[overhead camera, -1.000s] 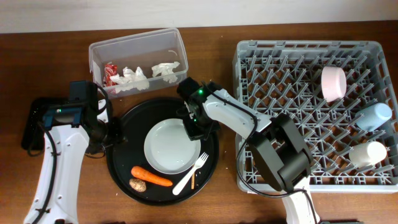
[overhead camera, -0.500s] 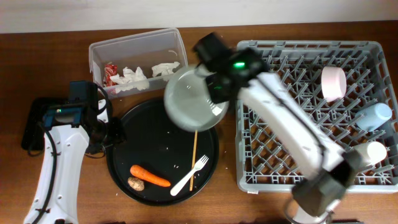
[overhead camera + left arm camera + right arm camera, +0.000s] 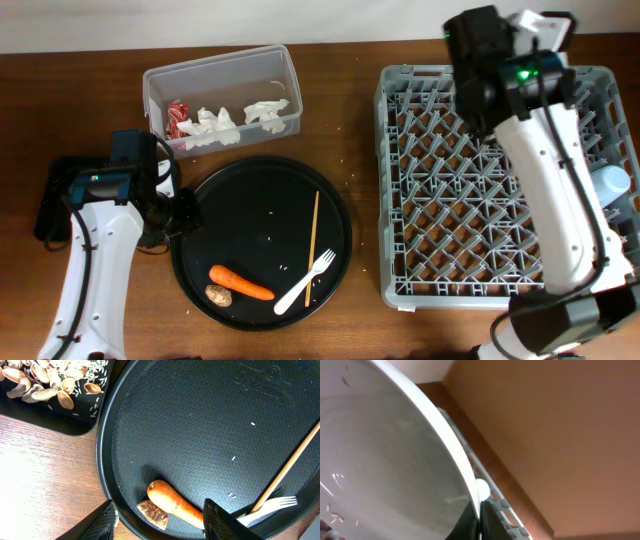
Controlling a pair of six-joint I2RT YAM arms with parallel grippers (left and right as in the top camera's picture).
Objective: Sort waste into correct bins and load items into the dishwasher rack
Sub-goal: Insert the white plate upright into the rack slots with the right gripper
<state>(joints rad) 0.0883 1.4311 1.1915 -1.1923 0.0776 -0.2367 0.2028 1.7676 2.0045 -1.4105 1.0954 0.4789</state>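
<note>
My right gripper (image 3: 522,38) is raised over the far side of the grey dishwasher rack (image 3: 385,200). It is shut on the rim of a white plate (image 3: 380,460), which is hidden behind the arm in the overhead view (image 3: 546,22). In the right wrist view the jaws (image 3: 479,516) pinch the plate's rim, with the rack's edge (image 3: 494,491) behind. My left gripper (image 3: 161,525) is open and empty at the left rim of the black round tray (image 3: 335,205). On the tray lie a carrot (image 3: 243,284), a brown scrap (image 3: 221,296), a white fork (image 3: 307,280) and a wooden stick (image 3: 313,233).
A clear bin (image 3: 225,95) with crumpled tissue and a red wrapper stands behind the tray. A black bin of nut shells (image 3: 45,385) lies left of the tray, under my left arm. A light blue cup (image 3: 612,180) shows at the rack's right side.
My right gripper lifted the white plate off the black tray and carried it right and up over the rack. The wooden stick that lay under the plate now shows. The left arm has not moved.
</note>
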